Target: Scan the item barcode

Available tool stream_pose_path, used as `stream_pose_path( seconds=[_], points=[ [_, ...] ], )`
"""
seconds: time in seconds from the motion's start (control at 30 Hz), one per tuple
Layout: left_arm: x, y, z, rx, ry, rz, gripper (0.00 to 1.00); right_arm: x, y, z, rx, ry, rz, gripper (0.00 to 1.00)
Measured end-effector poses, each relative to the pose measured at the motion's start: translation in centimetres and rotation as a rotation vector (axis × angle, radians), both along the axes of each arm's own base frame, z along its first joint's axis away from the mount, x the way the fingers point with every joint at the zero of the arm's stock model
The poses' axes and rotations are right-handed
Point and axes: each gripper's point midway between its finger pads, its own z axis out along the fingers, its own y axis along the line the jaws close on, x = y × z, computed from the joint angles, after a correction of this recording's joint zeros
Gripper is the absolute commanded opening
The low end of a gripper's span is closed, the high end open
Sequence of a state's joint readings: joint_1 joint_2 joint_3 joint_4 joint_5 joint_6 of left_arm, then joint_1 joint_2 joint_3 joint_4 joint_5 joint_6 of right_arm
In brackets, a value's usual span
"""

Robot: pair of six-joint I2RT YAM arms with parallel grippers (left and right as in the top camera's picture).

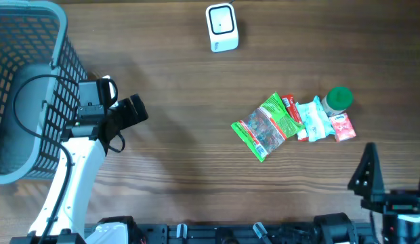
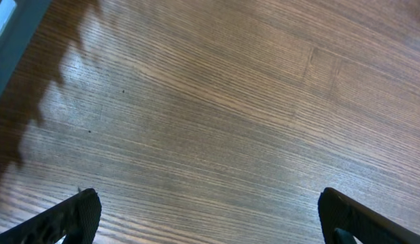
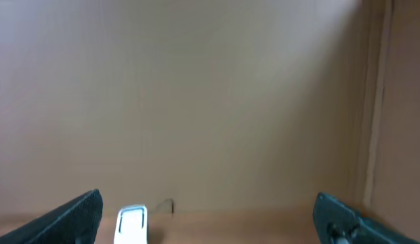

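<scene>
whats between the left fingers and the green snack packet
Nothing. In the overhead view, only bare wooden table lies between the left fingers and the green packet.

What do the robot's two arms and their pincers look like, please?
The left arm has a smooth white link topped by a black wrist block, with a thin black cable looping beside it. The right arm shows black parts and a pale whitish-teal part. The left pincer and right pincer have matte black, wedge-shaped fingers.
</scene>
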State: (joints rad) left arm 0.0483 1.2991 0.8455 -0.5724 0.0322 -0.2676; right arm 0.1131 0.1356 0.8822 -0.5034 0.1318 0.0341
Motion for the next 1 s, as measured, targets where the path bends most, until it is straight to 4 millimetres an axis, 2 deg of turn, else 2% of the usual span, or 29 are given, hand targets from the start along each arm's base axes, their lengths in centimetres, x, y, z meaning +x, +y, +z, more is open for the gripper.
stream_pose_path(
  seconds=[0.2, 0.37, 0.47, 0.6, 0.7, 1.0],
  points=[
    [0.0, 0.0, 0.0, 0.0, 0.0, 0.0, 1.0, 1.6, 1.1, -0.1, 0.008, -0.266, 0.051, 1.0],
    [0.0, 0.0, 0.0, 0.0, 0.0, 0.0, 1.0, 3.0, 2.3, -1.8, -0.013, -0.378, 0.105, 1.0],
    [0.0, 0.0, 0.0, 0.0, 0.0, 0.0, 1.0, 4.1, 2.9, -3.7, -0.025, -0.386, 0.132, 1.0],
    [0.0, 0.0, 0.0, 0.0, 0.0, 0.0, 1.0, 6.5, 3.5, -8.4, -0.031, -0.296, 0.153, 1.0],
    [0.0, 0.0, 0.0, 0.0, -0.001, 0.0, 1.0, 7.6, 3.7, -10.9, -0.026, -0.239, 0.164, 1.0],
    [0.0, 0.0, 0.0, 0.0, 0.0, 0.0, 1.0, 10.1, 4.0, -18.1, 0.019, -0.011, 0.183, 1.0]
  ],
)
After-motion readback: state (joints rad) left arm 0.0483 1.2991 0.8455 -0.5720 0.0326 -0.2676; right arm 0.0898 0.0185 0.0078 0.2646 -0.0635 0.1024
